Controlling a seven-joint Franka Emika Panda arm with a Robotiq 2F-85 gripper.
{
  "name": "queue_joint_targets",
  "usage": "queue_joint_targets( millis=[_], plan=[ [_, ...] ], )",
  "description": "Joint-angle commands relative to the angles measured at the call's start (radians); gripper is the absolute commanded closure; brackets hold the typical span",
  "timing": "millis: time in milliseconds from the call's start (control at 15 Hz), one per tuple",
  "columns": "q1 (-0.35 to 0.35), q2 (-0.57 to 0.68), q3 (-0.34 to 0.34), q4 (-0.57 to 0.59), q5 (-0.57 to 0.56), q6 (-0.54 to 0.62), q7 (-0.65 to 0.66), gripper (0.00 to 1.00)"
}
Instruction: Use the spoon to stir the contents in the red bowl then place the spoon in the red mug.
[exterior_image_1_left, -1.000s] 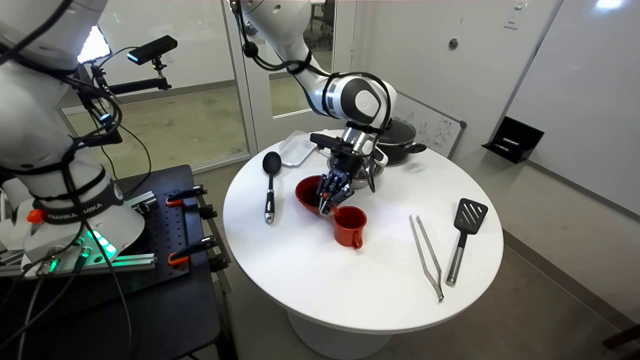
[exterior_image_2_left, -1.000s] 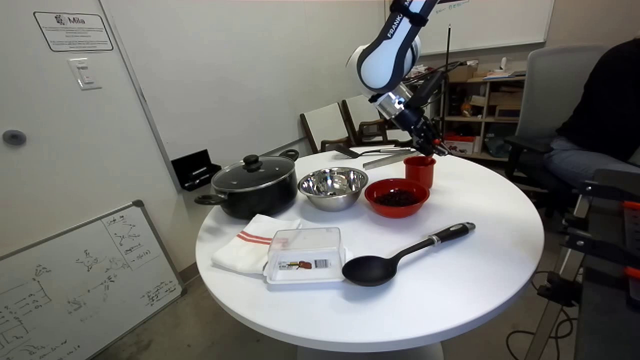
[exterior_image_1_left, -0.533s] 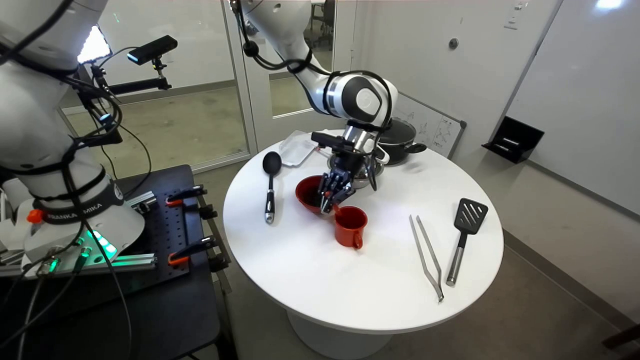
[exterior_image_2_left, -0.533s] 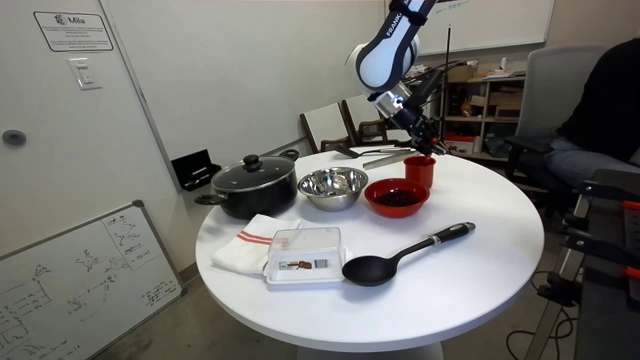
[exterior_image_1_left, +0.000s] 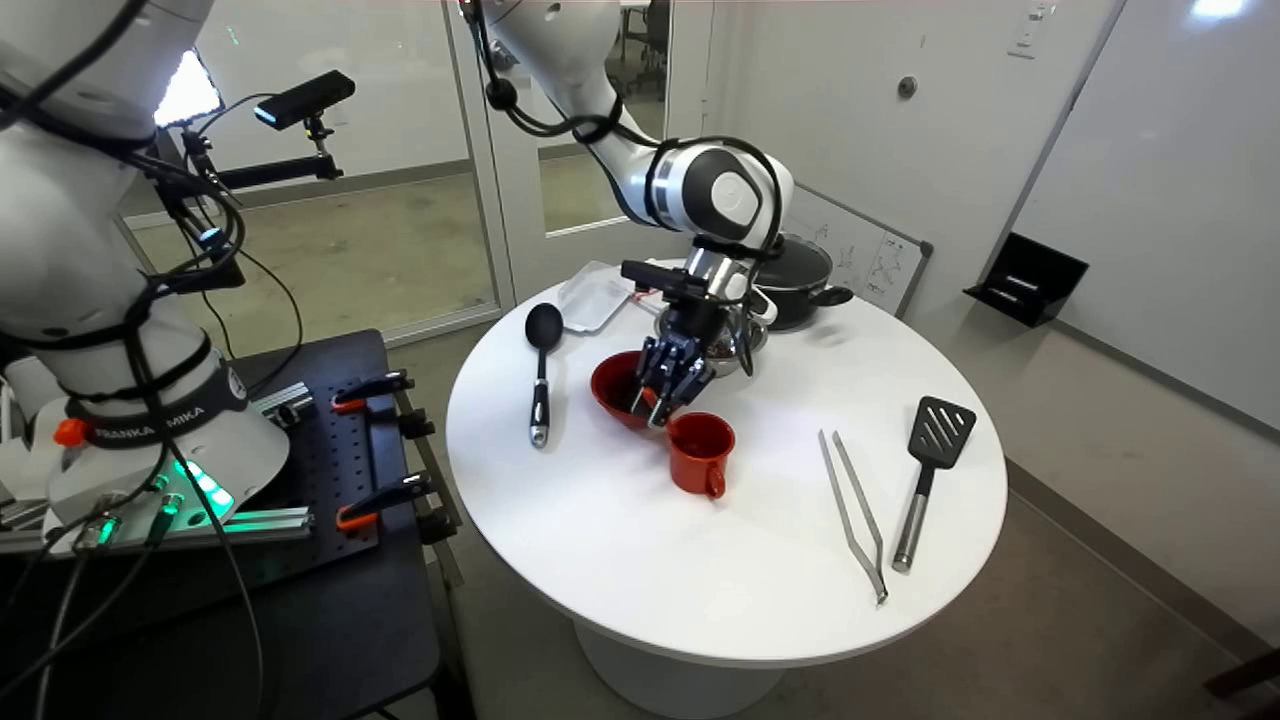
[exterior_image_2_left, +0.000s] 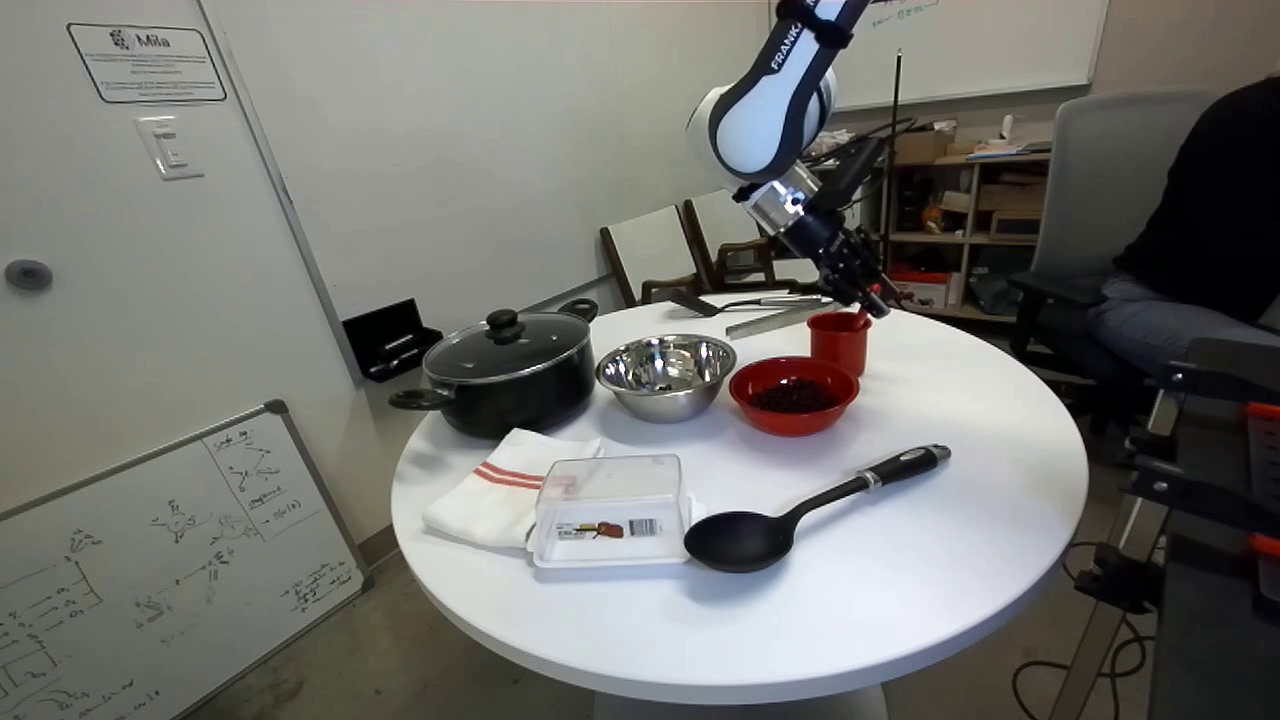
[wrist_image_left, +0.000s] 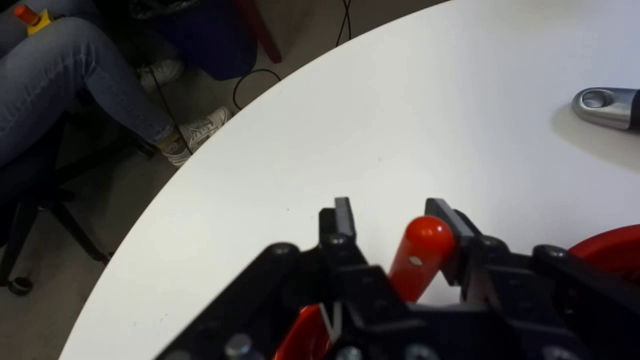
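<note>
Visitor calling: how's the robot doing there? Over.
Hand open around a red handle. It slants into the red mug; lower end hidden. Red bowl close by.

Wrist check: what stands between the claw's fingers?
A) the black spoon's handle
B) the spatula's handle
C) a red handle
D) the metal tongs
C: the wrist view shows the round-ended red handle inside the open claw, with white tabletop showing in the gap on one side.
</note>
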Motion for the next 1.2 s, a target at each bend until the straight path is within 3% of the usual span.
queue_joint_targets(
  millis=[0,200,267,400,733,933,1133],
  plan=[
    [0.027,-0.033,-0.010,-0.011,-0.013,-0.037,0.007,0.24],
    [0.054,-0.103,-0.010,-0.071,-0.038,-0.019,0.034,0.03],
    [0.067,-0.137,-0.009,-0.099,-0.053,-0.008,0.046,0.00],
    [0.096,-0.216,-0.006,-0.167,-0.093,0.024,0.086,0.00],
    [0.151,-0.497,0.031,-0.412,-0.177,0.238,0.201,0.00],
    [0.161,-0.649,0.056,-0.555,-0.232,0.365,0.254,0.00],
    [0.135,-0.769,0.082,-0.713,-0.215,0.559,0.261,0.00]
  ],
)
